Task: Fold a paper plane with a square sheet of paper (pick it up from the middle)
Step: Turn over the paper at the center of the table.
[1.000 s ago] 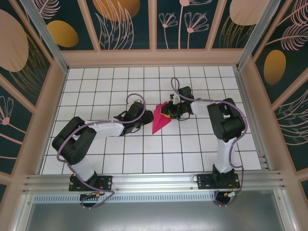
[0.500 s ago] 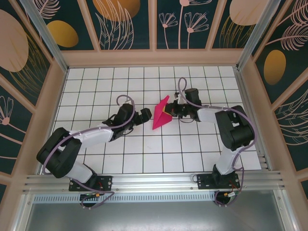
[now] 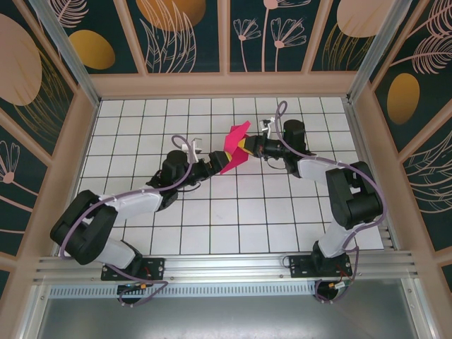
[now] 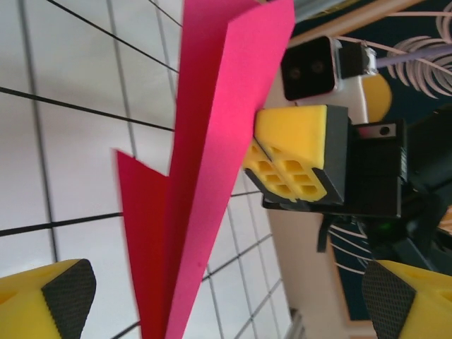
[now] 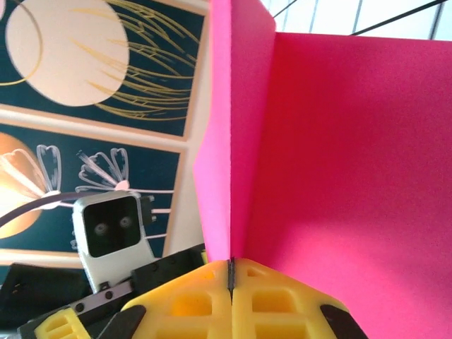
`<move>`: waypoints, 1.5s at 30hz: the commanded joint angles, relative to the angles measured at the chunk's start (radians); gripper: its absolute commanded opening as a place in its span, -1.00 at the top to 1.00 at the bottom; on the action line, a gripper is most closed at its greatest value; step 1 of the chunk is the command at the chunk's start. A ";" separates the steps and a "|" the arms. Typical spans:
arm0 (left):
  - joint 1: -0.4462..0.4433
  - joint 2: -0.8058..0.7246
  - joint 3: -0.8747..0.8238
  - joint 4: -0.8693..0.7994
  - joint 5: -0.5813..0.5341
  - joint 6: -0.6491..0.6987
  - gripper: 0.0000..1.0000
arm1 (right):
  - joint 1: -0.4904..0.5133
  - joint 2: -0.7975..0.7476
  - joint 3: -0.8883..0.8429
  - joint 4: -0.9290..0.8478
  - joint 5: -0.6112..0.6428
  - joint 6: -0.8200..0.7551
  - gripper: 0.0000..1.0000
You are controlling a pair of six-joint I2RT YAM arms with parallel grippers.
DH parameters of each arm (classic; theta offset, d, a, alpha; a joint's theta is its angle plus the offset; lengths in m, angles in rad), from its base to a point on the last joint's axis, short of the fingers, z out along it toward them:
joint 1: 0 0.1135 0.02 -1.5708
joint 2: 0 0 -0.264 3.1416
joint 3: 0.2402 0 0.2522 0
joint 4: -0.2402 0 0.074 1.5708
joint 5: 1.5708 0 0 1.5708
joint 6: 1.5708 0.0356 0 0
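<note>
Since the earlier moment the paper plane point(image 3: 235, 143) had risen off the tabletop point(image 3: 212, 233), pinched upright in the right hand point(image 3: 245, 150); the left hand point(image 3: 212, 167), now spread wide, was just left of the plane, not touching.

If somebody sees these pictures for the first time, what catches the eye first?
The bright magenta-pink folded paper plane near the middle of the white tiled table stands out at once. The right claw, with yellow fingertips, is shut on it from the right side. The left claw stands open close beside it on the left.
</note>
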 commanded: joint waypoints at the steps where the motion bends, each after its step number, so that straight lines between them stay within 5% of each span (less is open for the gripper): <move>1: 0.003 0.050 0.009 0.135 0.095 -0.080 -0.97 | -0.003 -0.041 0.001 0.097 -0.078 0.075 0.89; 7: 0.002 0.072 0.025 0.177 0.086 -0.081 -0.79 | -0.001 -0.038 0.001 0.093 -0.109 0.091 0.88; 22: 0.002 0.087 0.056 0.165 0.046 -0.087 0.55 | -0.003 -0.035 -0.001 0.028 -0.146 0.071 0.82; 24: 0.002 0.085 0.065 0.131 0.032 -0.069 0.79 | -0.009 -0.040 0.009 -0.048 -0.123 0.028 0.77; 27: 0.003 0.062 0.086 0.007 -0.019 -0.005 0.86 | -0.030 -0.062 0.027 -0.178 -0.070 -0.057 0.51; 35: 0.002 0.007 0.291 -0.725 -0.393 0.315 0.82 | -0.047 -0.142 0.094 -0.630 0.414 -0.320 -0.22; 45: -0.039 0.084 0.569 -1.276 -0.949 0.432 0.83 | -0.046 -0.174 0.043 -0.637 0.542 -0.344 -0.63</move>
